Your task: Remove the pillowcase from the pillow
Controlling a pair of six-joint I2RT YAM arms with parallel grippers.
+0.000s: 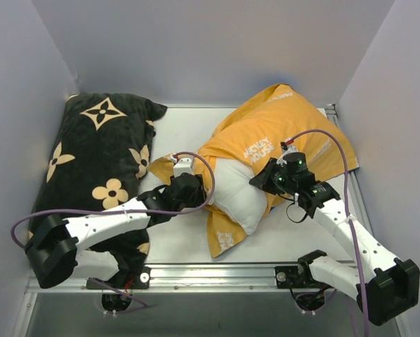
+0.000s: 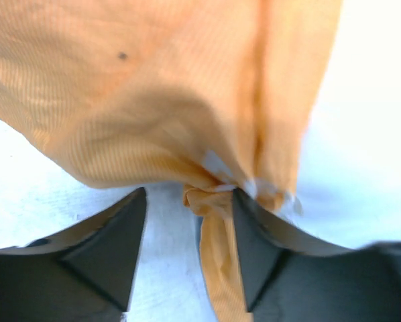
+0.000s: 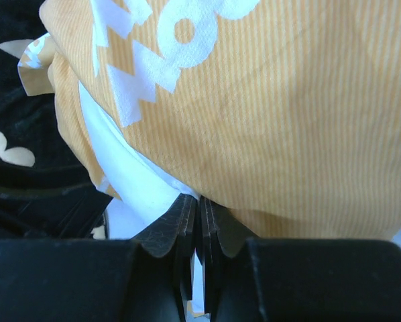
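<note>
Top view: orange pillowcase [image 1: 266, 133] lies mid-desk [image 1: 182, 239] toward 1 o'clock, white pillow [image 1: 238, 193] bulging from its 7 o'clock end; black cushion [image 1: 97, 161] at 9. My left fingers [image 1: 180, 167] are at the case's 9 o'clock corner, my right fingers [image 1: 263, 179] at the pillow's 3 o'clock flank. Left wrist: fingers apart, a twisted orange strand between them. Right wrist: fingers pressed together under the hem; whether they pinch cloth, cannot tell.

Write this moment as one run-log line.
left pincer open at orange-yellow fabric pillowcase | right pincer shut | plain white pillow partly exposed
</note>
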